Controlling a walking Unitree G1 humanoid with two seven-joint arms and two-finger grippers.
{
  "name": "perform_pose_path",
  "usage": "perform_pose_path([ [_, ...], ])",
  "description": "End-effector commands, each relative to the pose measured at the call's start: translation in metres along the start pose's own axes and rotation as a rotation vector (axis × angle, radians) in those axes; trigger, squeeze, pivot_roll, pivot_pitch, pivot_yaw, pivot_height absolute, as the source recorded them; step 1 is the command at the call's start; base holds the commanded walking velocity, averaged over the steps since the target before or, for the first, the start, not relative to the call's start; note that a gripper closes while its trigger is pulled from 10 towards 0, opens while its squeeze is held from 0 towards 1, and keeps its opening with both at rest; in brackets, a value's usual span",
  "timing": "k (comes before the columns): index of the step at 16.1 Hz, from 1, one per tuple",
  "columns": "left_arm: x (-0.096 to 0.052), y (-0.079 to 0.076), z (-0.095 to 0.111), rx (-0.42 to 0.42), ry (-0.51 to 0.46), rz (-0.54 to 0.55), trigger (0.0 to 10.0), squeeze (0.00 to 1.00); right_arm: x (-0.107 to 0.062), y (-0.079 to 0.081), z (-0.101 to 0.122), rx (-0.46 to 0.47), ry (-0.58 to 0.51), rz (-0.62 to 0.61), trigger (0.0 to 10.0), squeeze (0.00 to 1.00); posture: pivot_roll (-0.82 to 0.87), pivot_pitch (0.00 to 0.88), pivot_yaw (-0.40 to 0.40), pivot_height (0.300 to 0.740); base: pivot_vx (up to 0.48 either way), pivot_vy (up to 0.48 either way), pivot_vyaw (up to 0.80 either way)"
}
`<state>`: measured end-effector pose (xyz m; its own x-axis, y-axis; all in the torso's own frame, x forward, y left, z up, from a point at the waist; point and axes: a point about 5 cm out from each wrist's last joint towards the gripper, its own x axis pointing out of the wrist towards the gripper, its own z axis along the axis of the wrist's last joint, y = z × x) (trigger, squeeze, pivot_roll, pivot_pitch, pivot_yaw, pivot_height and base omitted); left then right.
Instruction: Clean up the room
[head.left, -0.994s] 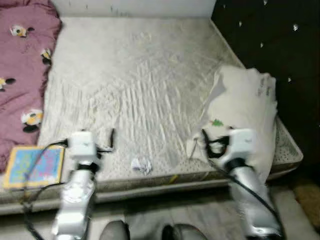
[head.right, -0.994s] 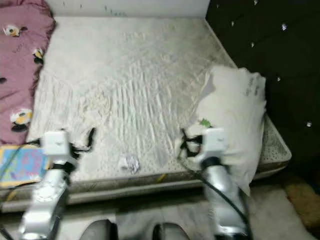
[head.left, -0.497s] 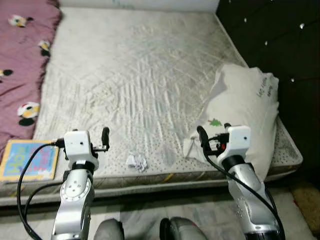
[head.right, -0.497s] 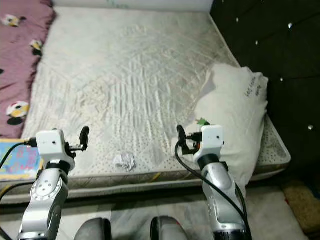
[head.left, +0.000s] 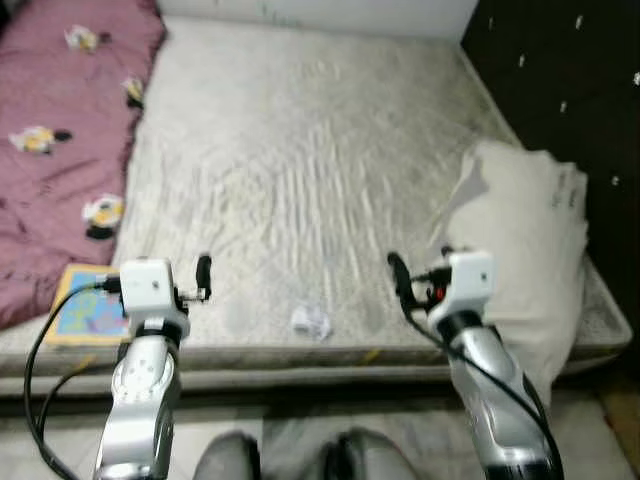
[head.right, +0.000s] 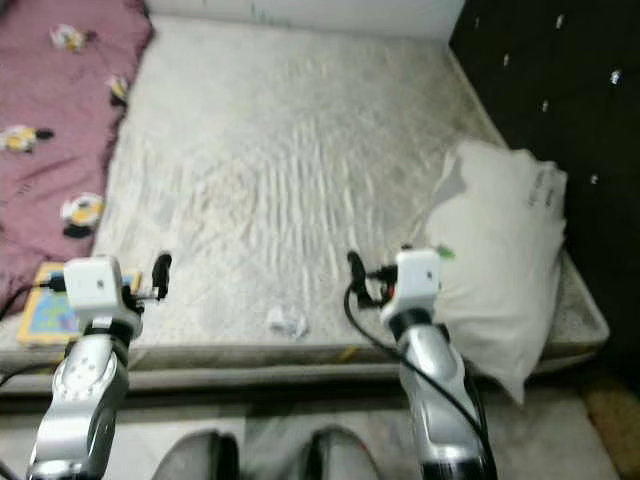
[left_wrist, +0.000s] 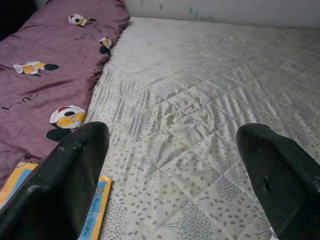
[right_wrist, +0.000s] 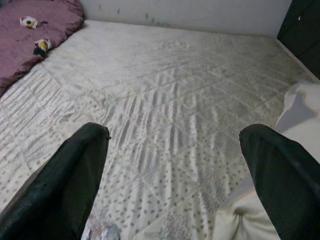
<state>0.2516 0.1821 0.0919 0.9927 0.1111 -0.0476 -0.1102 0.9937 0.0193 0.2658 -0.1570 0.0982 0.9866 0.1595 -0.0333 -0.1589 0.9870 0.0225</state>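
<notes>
A small crumpled white paper (head.left: 311, 321) lies on the pale quilted mattress (head.left: 300, 150) near its front edge, between my two arms. It also shows in the right wrist view as the paper (right_wrist: 102, 232) low beside one finger. A white pillow (head.left: 530, 240) lies at the mattress's right side, just right of my right gripper (head.left: 396, 272). My left gripper (head.left: 203, 270) hovers over the front left of the mattress. Both wrist views show the fingers (left_wrist: 75, 165) (right_wrist: 75, 170) wide apart with nothing between them.
A purple blanket (head.left: 60, 130) with cartoon prints covers the mattress's left side. A colourful flat book (head.left: 90, 305) lies by the front left edge, near the left arm. A dark tufted headboard (head.left: 570, 70) stands on the right. My knees (head.left: 230, 460) stand a little short of the bed's front.
The whole picture has shifted right as the camera moved. My right gripper, close against the pillow's corner a second ago, now hangs a little left of it. The paper has not moved.
</notes>
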Motion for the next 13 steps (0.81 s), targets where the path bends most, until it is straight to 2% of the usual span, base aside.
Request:
perform_pose_path([
  [1,-0.0024,-0.0070,-0.0045,-0.007,0.015,-0.019,10.0,0.00,-0.0037,-0.0084,-0.0021,-0.003,0.014,-0.027,10.0,0.00,-0.01,0.146,-0.088,0.740,0.000,0.000,0.00],
  [3,-0.0038,-0.0058,-0.0043,0.022,0.027,0.000,10.0,0.00,-0.0035,-0.0088,-0.0021,0.003,0.017,-0.030,10.0,0.00,-0.01,0.148,-0.088,0.740,0.000,0.000,0.00],
  [5,-0.0047,-0.0042,-0.0059,-0.002,0.043,0.000,10.0,0.00,-0.0035,-0.0087,-0.0025,0.006,0.021,-0.029,10.0,0.00,-0.01,0.147,-0.091,0.740,0.000,0.000,0.00],
  [8,-0.0045,-0.0008,-0.0047,0.003,0.022,0.001,10.0,0.00,-0.0023,-0.0083,-0.0026,0.014,0.021,-0.031,10.0,0.00,0.00,0.154,-0.088,0.740,0.000,0.000,-0.80],
  [13,-0.0035,-0.0010,-0.0032,0.004,0.018,0.008,10.0,0.00,-0.0034,-0.0080,-0.0026,0.012,0.018,-0.035,10.0,0.00,-0.01,0.159,-0.083,0.740,0.000,0.000,0.00],
])
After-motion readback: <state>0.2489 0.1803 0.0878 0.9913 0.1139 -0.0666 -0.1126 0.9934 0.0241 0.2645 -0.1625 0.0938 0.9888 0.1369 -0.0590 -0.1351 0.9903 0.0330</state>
